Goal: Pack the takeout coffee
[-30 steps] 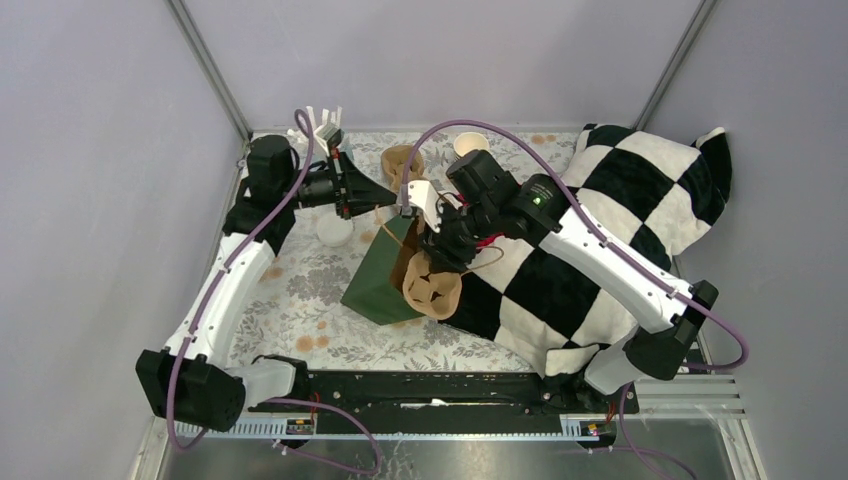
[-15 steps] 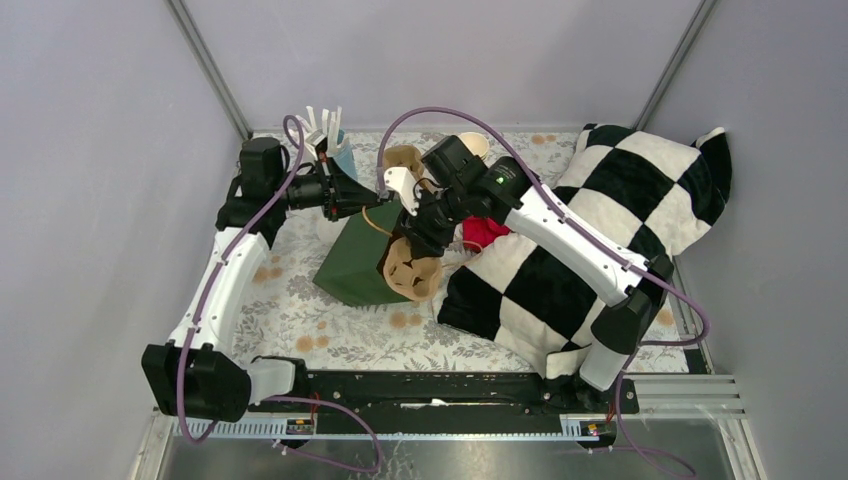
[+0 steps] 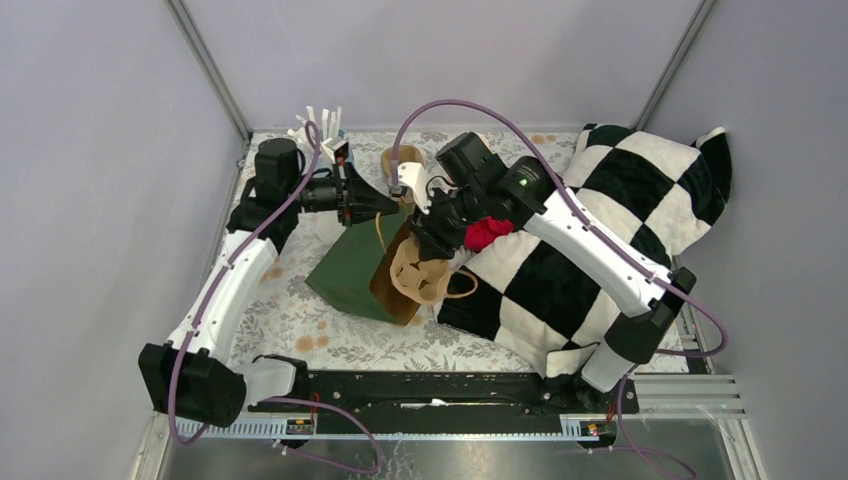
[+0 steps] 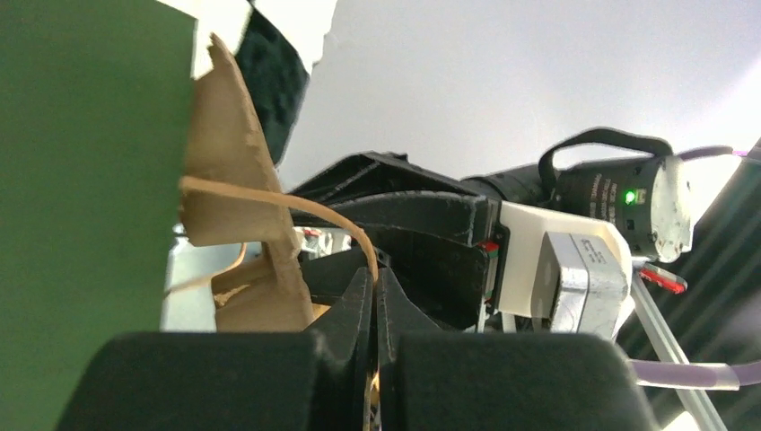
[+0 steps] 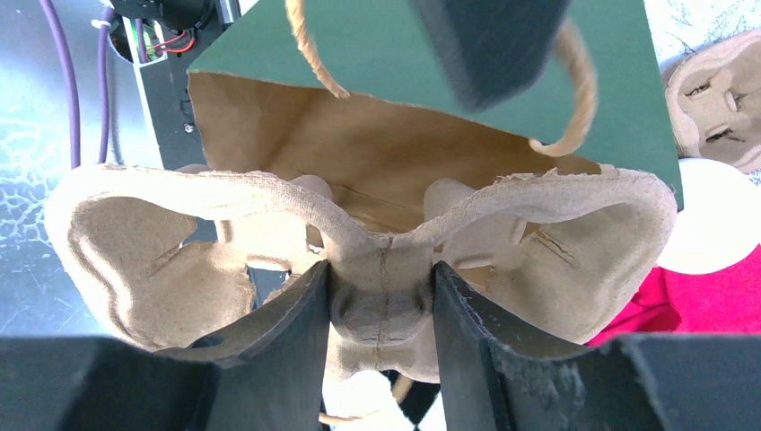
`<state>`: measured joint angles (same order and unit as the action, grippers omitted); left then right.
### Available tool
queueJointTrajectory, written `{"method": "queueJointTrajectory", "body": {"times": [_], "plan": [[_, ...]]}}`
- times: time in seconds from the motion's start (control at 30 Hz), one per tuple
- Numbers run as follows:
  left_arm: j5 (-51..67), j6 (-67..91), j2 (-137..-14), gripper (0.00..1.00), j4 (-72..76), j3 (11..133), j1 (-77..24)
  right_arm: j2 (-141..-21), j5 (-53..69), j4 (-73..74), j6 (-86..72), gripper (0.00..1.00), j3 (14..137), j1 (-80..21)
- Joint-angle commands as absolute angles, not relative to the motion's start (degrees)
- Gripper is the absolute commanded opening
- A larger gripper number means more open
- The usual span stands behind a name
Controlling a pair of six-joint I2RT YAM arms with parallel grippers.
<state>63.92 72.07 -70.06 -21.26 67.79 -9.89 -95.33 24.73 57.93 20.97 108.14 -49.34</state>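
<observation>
Takeout coffee is nowhere I can pick out for sure (a white round patch (image 5: 718, 229) at the edge of the right wrist view may be its lid). Over the last second the green paper bag (image 3: 350, 275) has shifted left and tipped. Left claw (image 4: 375, 287) is pinched fully shut on its twine handle (image 4: 296, 205). The right claw (image 5: 381, 305), half open, clamps the middle of a pulp cup carrier (image 5: 574, 242) at the bag's mouth. The carrier probably goes in first, and the coffee is not yet packed.
</observation>
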Motion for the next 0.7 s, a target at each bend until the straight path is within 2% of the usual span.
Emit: {"method": "queueJointTrajectory", "body": {"times": [0.0, 0.07, 0.3, 0.47, 0.57, 0.67], "plan": [[62.14, 84.33, -65.73, 0.0, -5.29, 65.82, -15.3, -90.59, 26.04, 60.52, 18.08, 0.42, 110.69, -49.19], [60.89, 89.24, -65.28, 0.0, 0.46, 64.35, -16.73, -89.3, 25.92, 60.92, 17.41, 0.42, 110.36, -49.19], [60.83, 93.25, -64.9, 0.0, 6.23, 62.03, -16.53, -87.46, 28.62, 60.18, 15.19, 0.45, 108.47, -49.17], [63.48, 88.99, -64.83, 0.0, 0.24, 58.31, -11.64, -90.53, 29.97, 60.14, 12.99, 0.45, 110.61, -49.19], [64.13, 79.03, -65.5, 0.0, -11.99, 59.94, -6.8, -93.4, 30.48, 59.88, 11.47, 0.45, 113.17, -49.22], [62.79, 68.22, -67.23, 0.08, -24.48, 62.77, -4.99, -96.38, 32.2, 59.38, 10.41, 0.44, 115.19, -49.22]]}}
